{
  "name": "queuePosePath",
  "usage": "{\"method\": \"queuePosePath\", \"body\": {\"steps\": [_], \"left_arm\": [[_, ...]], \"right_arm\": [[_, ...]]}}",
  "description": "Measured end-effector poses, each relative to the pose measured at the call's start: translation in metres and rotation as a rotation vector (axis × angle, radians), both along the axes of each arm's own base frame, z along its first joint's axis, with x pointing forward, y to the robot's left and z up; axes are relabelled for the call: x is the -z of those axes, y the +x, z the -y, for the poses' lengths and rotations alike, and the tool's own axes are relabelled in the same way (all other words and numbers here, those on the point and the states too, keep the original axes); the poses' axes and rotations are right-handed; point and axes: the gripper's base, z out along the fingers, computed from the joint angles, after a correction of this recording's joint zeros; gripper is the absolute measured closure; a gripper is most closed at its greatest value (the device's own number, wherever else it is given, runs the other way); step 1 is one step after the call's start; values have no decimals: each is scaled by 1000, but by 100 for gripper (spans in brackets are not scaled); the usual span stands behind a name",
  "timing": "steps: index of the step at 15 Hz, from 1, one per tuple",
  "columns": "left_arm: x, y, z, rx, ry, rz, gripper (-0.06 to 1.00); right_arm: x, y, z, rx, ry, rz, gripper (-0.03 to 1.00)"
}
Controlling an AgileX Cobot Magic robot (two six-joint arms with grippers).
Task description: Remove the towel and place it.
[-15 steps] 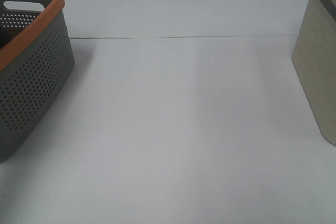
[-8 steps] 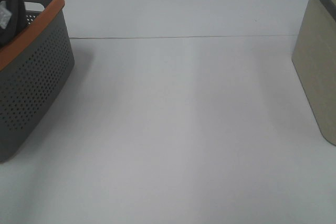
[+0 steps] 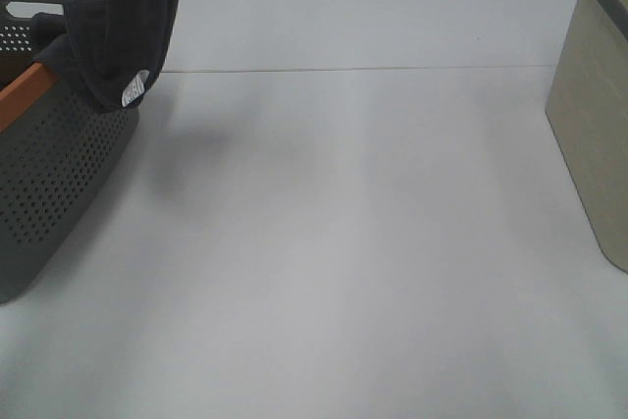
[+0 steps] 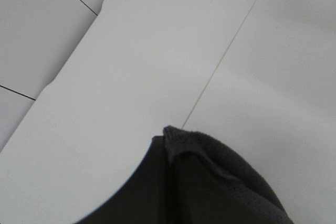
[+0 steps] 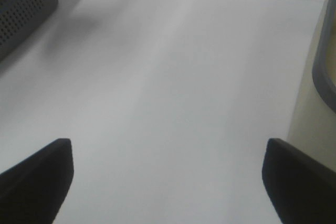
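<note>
The towel (image 3: pixel 132 17), a dark navy cloth with a small white tag (image 3: pixel 134 91) at its lowest corner, hangs bunched in the air over the near rim of the grey basket (image 3: pixel 59 154), running up out of the top of the exterior view. In the left wrist view the towel (image 4: pixel 210 187) fills the lower part beside my left gripper's shut fingers; it hangs from that gripper. My right gripper (image 5: pixel 168 182) is open and empty, well above the white table, with its fingers (image 5: pixel 37 177) spread wide apart.
The grey perforated basket with an orange rim stands at the left table edge; it also shows in the right wrist view (image 5: pixel 21 3). A beige bin (image 3: pixel 599 115) with a grey rim stands at the right edge. A seam (image 3: pixel 343 70) crosses the white table.
The towel has come up out of the basket and moved right; it now hangs high over the basket's rim. The right gripper's side has not changed.
</note>
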Motion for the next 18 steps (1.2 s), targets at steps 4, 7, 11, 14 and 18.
{"method": "queuePosePath", "body": {"steps": [4, 7, 11, 14, 18], "left_arm": [[28, 13, 26, 15, 26, -64, 94], [48, 19, 46, 37, 33, -114, 94], [55, 23, 50, 33, 27, -135, 94], [58, 23, 53, 44, 1, -156, 94], [58, 23, 54, 25, -38, -181, 94]], "right_arm": [[-2, 29, -11, -108, 75, 41, 10], [5, 59, -20, -211, 142, 22, 10], [22, 94, -23, -200, 205, -30, 10], [36, 115, -25, -220, 235, -50, 10], [40, 133, -33, -260, 330, 22, 12]]}}
